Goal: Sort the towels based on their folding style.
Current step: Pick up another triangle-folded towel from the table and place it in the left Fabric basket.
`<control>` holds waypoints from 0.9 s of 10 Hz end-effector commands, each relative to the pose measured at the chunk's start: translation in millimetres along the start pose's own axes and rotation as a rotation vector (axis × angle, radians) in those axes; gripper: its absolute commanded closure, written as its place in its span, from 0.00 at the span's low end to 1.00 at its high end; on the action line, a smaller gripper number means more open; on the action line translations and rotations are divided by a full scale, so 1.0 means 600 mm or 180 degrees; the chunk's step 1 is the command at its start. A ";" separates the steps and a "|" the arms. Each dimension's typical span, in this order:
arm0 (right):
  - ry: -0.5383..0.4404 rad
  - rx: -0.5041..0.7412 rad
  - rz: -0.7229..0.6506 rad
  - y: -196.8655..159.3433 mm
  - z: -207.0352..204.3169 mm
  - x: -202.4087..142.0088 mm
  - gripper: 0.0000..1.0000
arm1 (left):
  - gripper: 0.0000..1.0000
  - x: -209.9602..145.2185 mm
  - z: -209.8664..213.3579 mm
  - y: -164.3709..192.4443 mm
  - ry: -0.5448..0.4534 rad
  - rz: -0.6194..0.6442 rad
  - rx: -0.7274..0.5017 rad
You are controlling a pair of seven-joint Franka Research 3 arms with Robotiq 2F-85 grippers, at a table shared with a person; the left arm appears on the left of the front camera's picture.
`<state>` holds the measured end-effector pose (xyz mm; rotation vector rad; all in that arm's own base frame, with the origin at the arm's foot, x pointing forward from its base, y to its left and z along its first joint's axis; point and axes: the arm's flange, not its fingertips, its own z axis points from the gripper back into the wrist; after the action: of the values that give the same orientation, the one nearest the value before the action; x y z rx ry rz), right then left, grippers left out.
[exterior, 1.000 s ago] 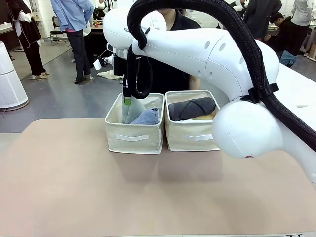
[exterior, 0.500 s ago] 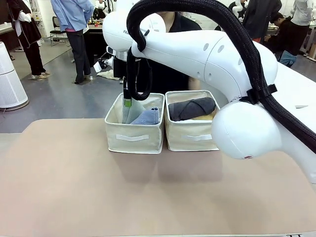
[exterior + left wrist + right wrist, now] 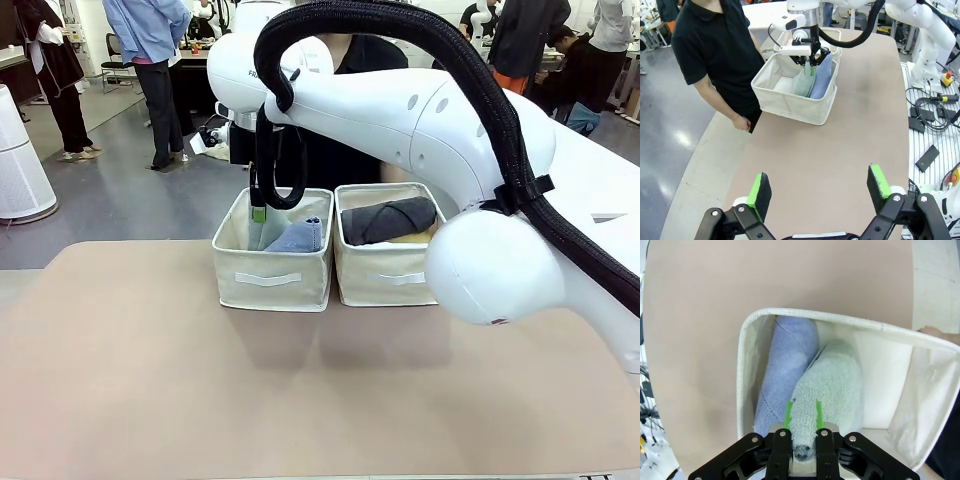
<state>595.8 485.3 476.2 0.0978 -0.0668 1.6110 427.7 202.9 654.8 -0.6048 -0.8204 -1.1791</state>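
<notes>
Tan counter (image 3: 150,380) fills the lower frame, with two cream bins side by side at centre. One white arm (image 3: 450,130) sweeps in from the right edge across the top. Its right gripper (image 3: 802,416) hangs over the left bin (image 3: 270,272), jaws narrow and clamped on the pale teal-grey towel (image 3: 832,385), which leans against one lavender-blue towel (image 3: 785,365) inside. In the right bin (image 3: 388,275) lies one dark grey towel (image 3: 388,220), rolled. Low in the left wrist view, the left gripper (image 3: 820,189) hovers above bare counter, jaws wide, nothing between them.
</notes>
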 end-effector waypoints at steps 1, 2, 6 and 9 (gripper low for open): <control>-0.0042 0.0013 0.0096 -0.074 0.021 0.060 0.84 | 0.00 0.000 0.002 -0.004 -0.0030 -0.0026 -0.0004; -0.0053 -0.0008 0.0128 -0.073 0.021 0.063 0.84 | 0.00 0.000 0.002 -0.004 -0.0030 -0.0026 -0.0004; -0.0079 -0.0062 0.0159 -0.071 0.026 0.065 0.44 | 0.00 0.000 0.002 -0.004 -0.0030 -0.0026 -0.0004; -0.0075 -0.0096 0.0137 -0.069 0.030 0.062 0.17 | 0.00 0.000 0.002 -0.004 -0.0030 -0.0026 -0.0004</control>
<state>595.8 490.2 478.5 0.0948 -0.1005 1.6378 427.7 202.9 654.8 -0.6048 -0.8204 -1.1791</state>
